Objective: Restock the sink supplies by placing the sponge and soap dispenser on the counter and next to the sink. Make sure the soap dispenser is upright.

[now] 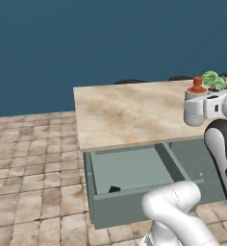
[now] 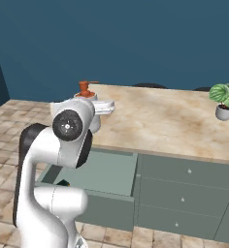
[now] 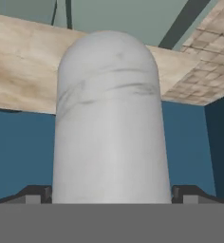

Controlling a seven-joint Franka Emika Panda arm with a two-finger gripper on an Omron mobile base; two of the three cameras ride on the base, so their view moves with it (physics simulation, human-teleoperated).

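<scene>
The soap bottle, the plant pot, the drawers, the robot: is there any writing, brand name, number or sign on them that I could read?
Only on the robot: the brand name FRANKA.
Soap dispenser: plain white body with faint grey smudges, no label.
Plant pot: plain white.
Cabinet drawers: blank fronts with small knobs.
Robot arm: white shells and a dark round joint cap, with FRANKA on the dark side panel.

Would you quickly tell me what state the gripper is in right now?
Gripper: closed on the white soap dispenser, jaws against either side of it.
</scene>
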